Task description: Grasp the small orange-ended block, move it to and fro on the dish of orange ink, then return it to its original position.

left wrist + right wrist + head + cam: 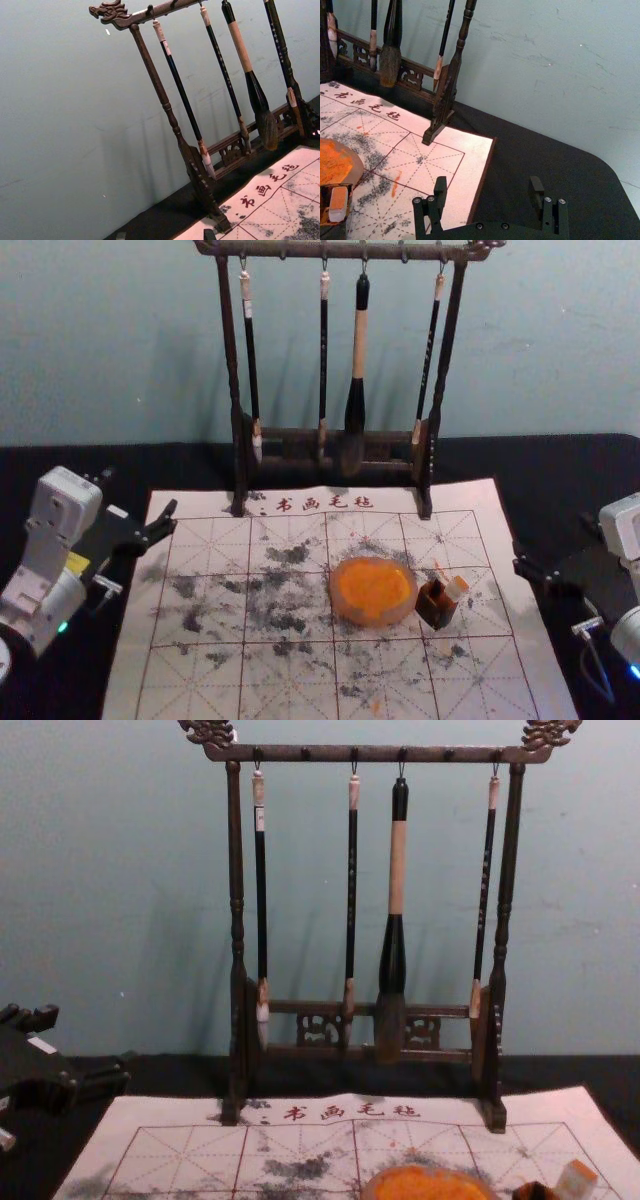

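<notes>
Block: the small orange-ended block (456, 588) leans in the mouth of a small dark box (436, 608), pale sides showing; how deep it sits I cannot tell.
Dish: just beside the box, on the robot's left of it, with orange ink (376, 585) inside the pale rim of the dish (345, 612).
Right hand: off the mat's right side, spread wide and holding nothing (488, 187); likely the one to work, being nearer the block.
Left hand: at the mat's far left, also parted and empty (87, 1040), idle.
Risk at the block: its tilt could make a straight-down grip catch one corner, so it twists or slips out.
Risk at the box: fingers set too low could pinch its wall and lift or tip it along with the block.
Risk at the dish: pressing hard while rubbing could slide it over the mat (205, 670), or push ink past the rim; its closeness to the box leaves little room for a wide stroke.
Risk on return: a wet end could smear the mat, and a poor angle could leave the block caught on the box edge.
Risk behind: a high, far-reaching arm could knock the brush rack (430, 475).
</notes>
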Robot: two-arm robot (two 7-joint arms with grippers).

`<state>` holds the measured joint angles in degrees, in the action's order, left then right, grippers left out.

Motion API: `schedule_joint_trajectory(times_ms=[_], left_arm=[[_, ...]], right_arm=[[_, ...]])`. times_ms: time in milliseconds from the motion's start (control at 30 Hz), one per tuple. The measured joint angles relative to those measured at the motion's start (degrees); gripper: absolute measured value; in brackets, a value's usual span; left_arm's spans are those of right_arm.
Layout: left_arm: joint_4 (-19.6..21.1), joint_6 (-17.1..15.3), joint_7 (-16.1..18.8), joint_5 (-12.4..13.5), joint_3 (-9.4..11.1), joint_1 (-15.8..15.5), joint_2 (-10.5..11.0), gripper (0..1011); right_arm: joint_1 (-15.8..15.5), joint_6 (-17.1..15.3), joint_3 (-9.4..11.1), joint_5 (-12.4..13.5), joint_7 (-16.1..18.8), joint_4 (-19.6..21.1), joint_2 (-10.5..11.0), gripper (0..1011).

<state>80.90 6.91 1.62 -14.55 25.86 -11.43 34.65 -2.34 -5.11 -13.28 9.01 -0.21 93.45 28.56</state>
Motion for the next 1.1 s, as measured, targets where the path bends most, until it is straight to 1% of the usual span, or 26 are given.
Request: schedule_joint_trajectory(times_ms=[1100], left_arm=[[0.0, 0.0, 0.0, 0.0, 0.0, 0.0, 0.0, 1001]], right_arm=[[0.0, -0.09, -0.04, -0.04, 0.0, 0.1, 0.06, 1002]])
